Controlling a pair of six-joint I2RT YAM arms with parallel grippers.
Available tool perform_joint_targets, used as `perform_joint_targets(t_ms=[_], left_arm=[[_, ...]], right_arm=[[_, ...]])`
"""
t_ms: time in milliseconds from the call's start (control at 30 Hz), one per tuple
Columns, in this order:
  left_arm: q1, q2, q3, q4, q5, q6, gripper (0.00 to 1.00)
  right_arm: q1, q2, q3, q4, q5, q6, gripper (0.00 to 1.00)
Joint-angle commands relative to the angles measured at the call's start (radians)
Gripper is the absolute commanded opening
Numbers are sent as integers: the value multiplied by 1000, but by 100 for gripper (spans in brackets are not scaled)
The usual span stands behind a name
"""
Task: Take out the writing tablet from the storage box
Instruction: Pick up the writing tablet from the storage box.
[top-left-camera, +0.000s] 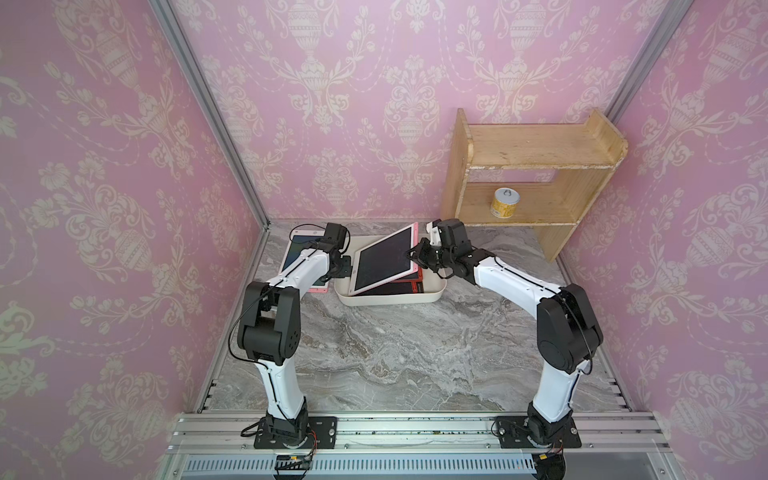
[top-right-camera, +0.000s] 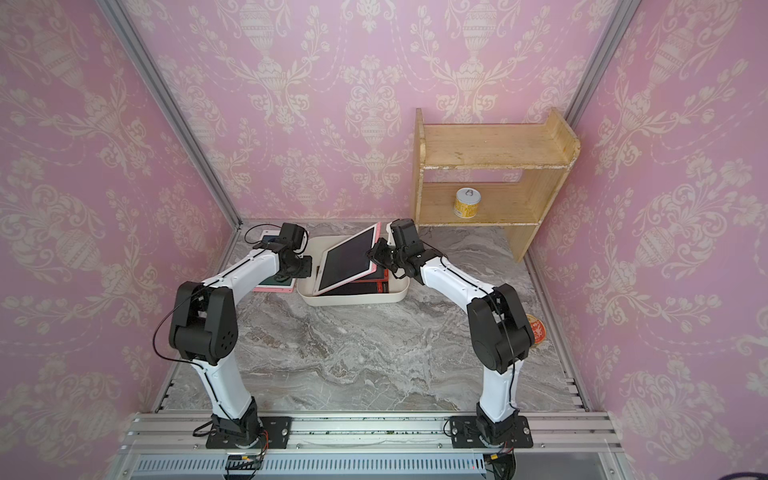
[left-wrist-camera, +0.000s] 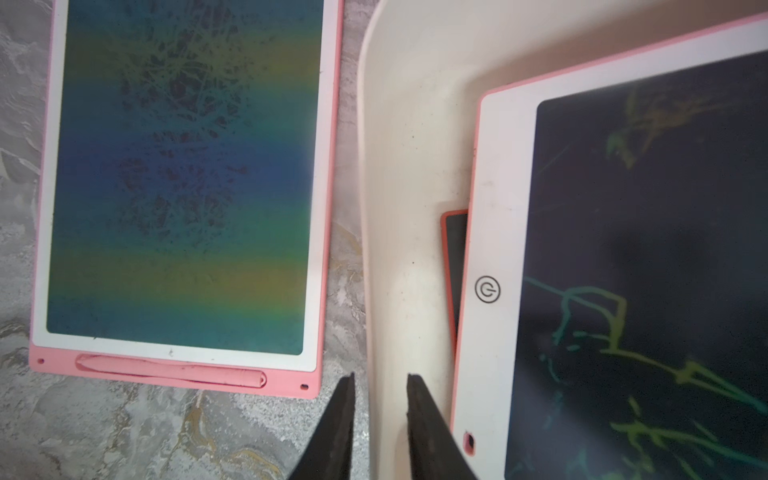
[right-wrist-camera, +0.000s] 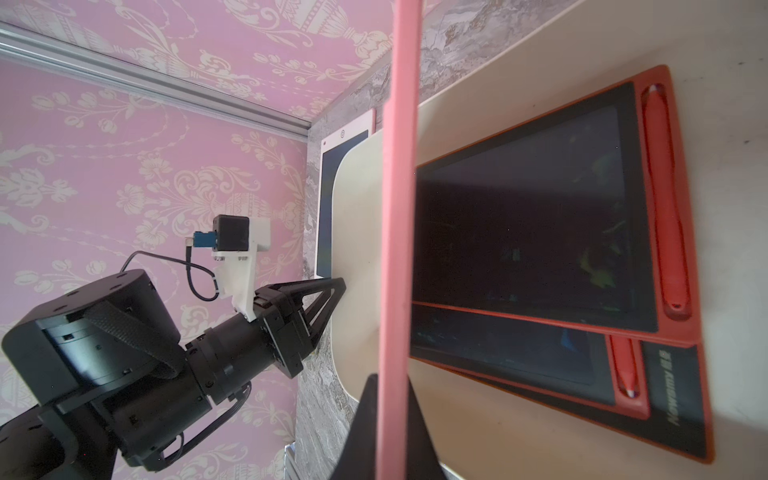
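Note:
The off-white storage box sits at the back of the table. A pink-and-white writing tablet tilts up out of it, its lower left end still inside. My right gripper is shut on the tablet's right edge; in the right wrist view the pink edge runs between the jaws of the right gripper. Three red tablets lie flat in the box beneath. My left gripper is open, one jaw on each side of the box's left wall.
Another pink tablet lies flat on the marble table just left of the box. A wooden two-tier shelf stands at the back right with a yellow can on its lower tier. A round orange thing shows behind the right arm.

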Motion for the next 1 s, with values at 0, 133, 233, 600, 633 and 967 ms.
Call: perform_joint_targets(t_ms=[0, 133, 233, 600, 633, 967], left_arm=[[8, 2, 19, 4, 10, 2, 28], [9, -2, 18, 7, 12, -3, 30], [11, -3, 19, 8, 16, -10, 30], [12, -28, 16, 7, 24, -27, 35], [12, -29, 16, 6, 26, -30, 36], [15, -41, -1, 22, 43, -50, 46]], right_arm=[[0, -73, -15, 72, 24, 25, 0], [-1, -107, -46, 96, 35, 45, 0], [-1, -143, -80, 113, 49, 61, 0], [-19, -364, -277, 160, 96, 144, 0], [-23, -392, -296, 157, 94, 152, 0], [-88, -780, -550, 36, 180, 257, 0]])
